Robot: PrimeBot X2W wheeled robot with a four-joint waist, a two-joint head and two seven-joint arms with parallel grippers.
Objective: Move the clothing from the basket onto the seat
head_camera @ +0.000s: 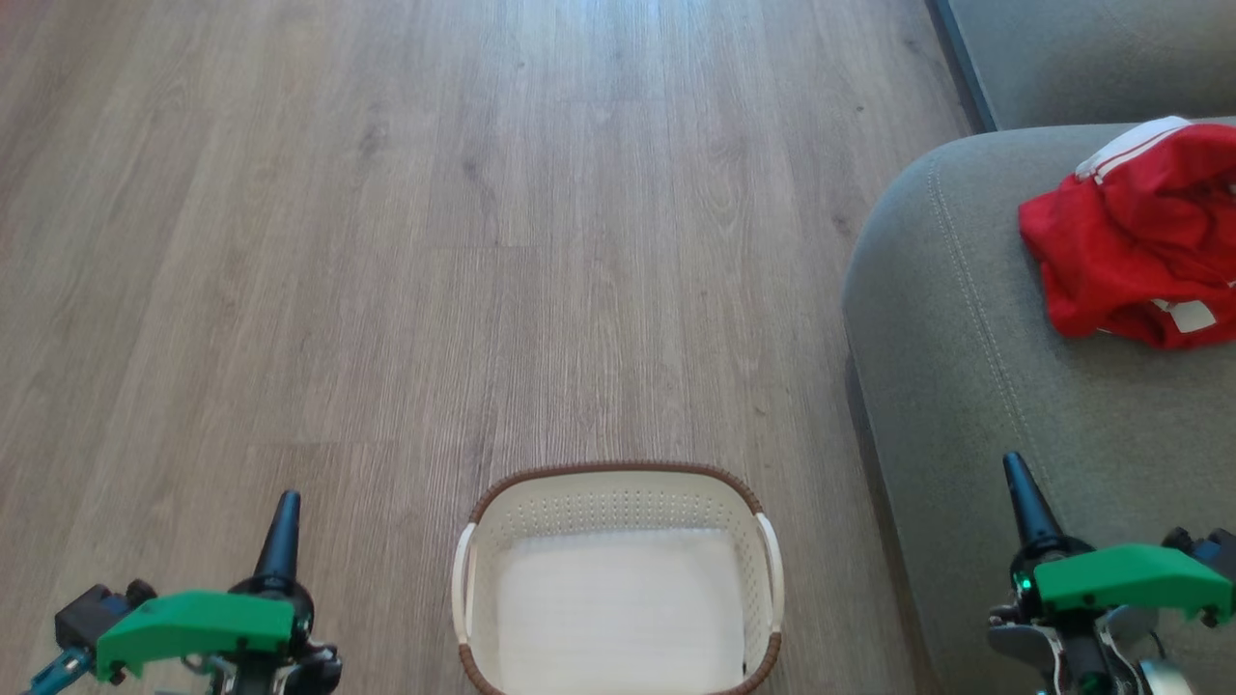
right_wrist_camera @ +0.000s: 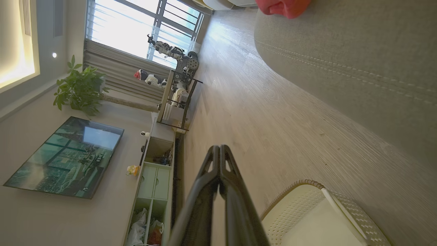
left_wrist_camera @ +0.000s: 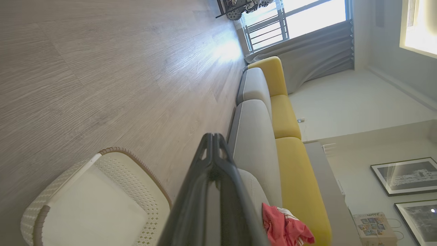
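Lying at two o'clock on the sofa seat [head_camera: 966, 405], red clothing [head_camera: 1130, 232] looks light, floppy; pinch a raised fold; left gripper [head_camera: 287, 510], right gripper [head_camera: 1016, 473]: jaws pressed together

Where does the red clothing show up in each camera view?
Head view: clothing at right edge, upper half, on the sofa.
Left wrist view: clothing at bottom edge, right of centre.
Right wrist view: clothing at top edge, right of centre.
Shared landmark: the basket, low in each.
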